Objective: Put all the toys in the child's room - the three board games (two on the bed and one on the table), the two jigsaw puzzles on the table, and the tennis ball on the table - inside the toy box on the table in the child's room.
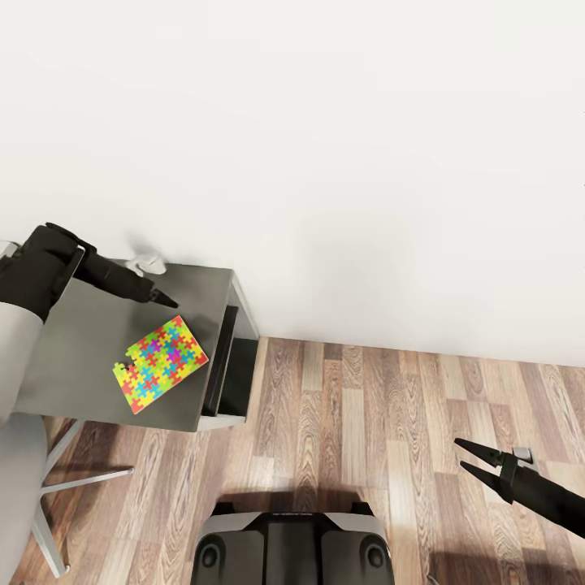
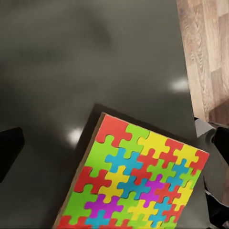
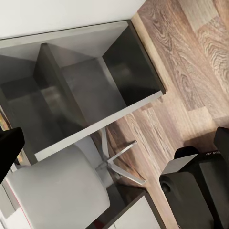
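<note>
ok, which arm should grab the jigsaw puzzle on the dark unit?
Left. The left gripper hovers just beside the jigsaw puzzle; the right gripper hangs open over the floor, far off.

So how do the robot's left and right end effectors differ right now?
The left end effector hangs over the dark grey side unit, near the jigsaw puzzle; the right end effector hangs over the wooden floor, away from the furniture. The right one's fingers are clearly spread; the left one's are spread wide too. Both are black and hold nothing.
</note>
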Available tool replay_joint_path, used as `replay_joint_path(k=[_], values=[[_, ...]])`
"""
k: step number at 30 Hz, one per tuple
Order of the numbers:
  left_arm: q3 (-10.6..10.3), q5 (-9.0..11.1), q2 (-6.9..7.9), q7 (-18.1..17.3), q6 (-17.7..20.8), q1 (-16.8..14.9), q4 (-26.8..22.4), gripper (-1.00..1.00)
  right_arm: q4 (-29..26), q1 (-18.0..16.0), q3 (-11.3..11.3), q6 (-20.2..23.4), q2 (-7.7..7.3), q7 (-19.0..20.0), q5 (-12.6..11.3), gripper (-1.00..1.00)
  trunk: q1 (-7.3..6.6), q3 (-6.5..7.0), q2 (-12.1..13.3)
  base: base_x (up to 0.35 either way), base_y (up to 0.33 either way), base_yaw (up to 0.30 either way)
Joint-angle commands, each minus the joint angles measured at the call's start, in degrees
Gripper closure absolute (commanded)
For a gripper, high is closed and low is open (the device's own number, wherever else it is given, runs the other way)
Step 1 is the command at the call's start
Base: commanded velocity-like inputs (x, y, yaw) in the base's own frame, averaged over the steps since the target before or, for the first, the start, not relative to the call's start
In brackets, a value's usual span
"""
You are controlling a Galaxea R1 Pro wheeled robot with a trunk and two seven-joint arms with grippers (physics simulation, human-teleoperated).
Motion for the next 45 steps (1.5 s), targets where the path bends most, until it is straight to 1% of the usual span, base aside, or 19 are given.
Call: replay_joint_path(k=[1,2,4,6,7,8,14,17,24,32,45], values=[[-0.1,-1.1,0.03,-0.4,0.9,0.0,-0.1,-1.00,0.0,0.0,0.0,0.3,0.00,0.2,0.0,-1.00,0.03,-0.07,-0.1,0.000,0.000,0.000],[-0.1,-1.1,0.03,-0.4,0.9,0.0,-0.1,-1.00,0.0,0.0,0.0,0.3,0.00,0.2,0.0,-1.00,0.03,-0.07,-0.1,0.000,0.000,0.000],[-0.1,-2.4,0.03,0.3,1.7,0.0,-0.1,-1.00,0.1,-0.1,0.0,0.2,0.00,0.2,0.0,-1.00,0.03,-0.07,-0.1,0.000,0.000,0.000],[-0.1,-2.9,0.03,1.4,2.2,0.0,-0.1,-1.00,0.2,-0.1,0.0,0.2,0.00,0.2,0.0,-1.00,0.03,-0.07,-0.1,0.000,0.000,0.000],[-0.1,-3.1,0.03,2.0,2.3,0.0,-0.1,-1.00,0.2,-0.1,0.0,0.2,0.00,0.2,0.0,-1.00,0.03,-0.07,-0.1,0.000,0.000,0.000],[-0.1,-3.4,0.00,3.5,2.6,0.2,-0.1,-1.00,0.2,-0.1,0.0,0.2,0.00,0.2,0.0,-1.00,0.03,-0.07,-0.1,0.000,0.000,0.000],[0.2,-3.8,-0.12,8.1,3.0,1.2,-0.1,-1.00,0.2,-0.1,0.0,0.2,0.00,0.1,0.1,-1.00,0.03,-0.07,-0.1,-0.020,0.000,0.000],[0.3,-3.8,-0.13,8.8,3.0,1.4,-0.1,-1.00,0.2,-0.1,0.0,0.2,0.03,0.1,0.1,-1.00,0.03,-0.07,-0.1,-0.162,0.000,0.000],[0.5,-3.8,-0.14,9.2,3.0,1.5,-0.1,-1.00,0.2,0.0,0.0,0.2,0.01,0.1,0.1,-1.00,0.03,-0.07,-0.1,-0.200,0.000,0.000],[0.5,-3.6,-0.19,9.2,3.0,1.6,-0.1,-1.00,0.3,0.0,0.0,0.2,0.00,0.1,0.1,-1.00,0.03,-0.07,-0.1,-0.044,-0.009,0.000],[0.5,-3.6,-0.32,9.2,3.0,1.6,-0.1,-1.00,0.3,0.0,0.0,0.2,0.00,0.1,0.1,-1.00,0.03,-0.07,-0.1,-0.045,-0.083,0.000]])
